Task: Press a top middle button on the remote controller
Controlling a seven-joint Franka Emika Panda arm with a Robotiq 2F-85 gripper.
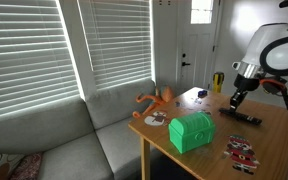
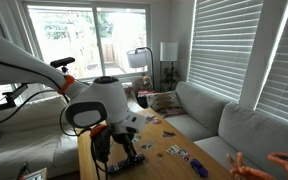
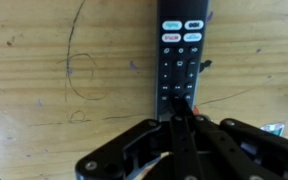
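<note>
The black remote controller (image 3: 180, 55) lies flat on the wooden table, with coloured buttons at its far end in the wrist view. It shows as a slim dark bar in both exterior views (image 1: 243, 117) (image 2: 132, 159). My gripper (image 3: 181, 106) is shut, fingers pressed together, with the tips down over the remote's near end. In an exterior view the gripper (image 1: 235, 102) stands just above the remote's end. The part of the remote beneath the fingers is hidden.
A green treasure-chest box (image 1: 192, 131) stands near the table's front edge. An orange toy (image 1: 154, 101) lies on the sofa, a yellow-and-black object stands beyond the table, and a white object (image 1: 193, 96) and printed cards (image 1: 240, 152) lie on the table. A grey sofa (image 1: 64, 140) sits beside it.
</note>
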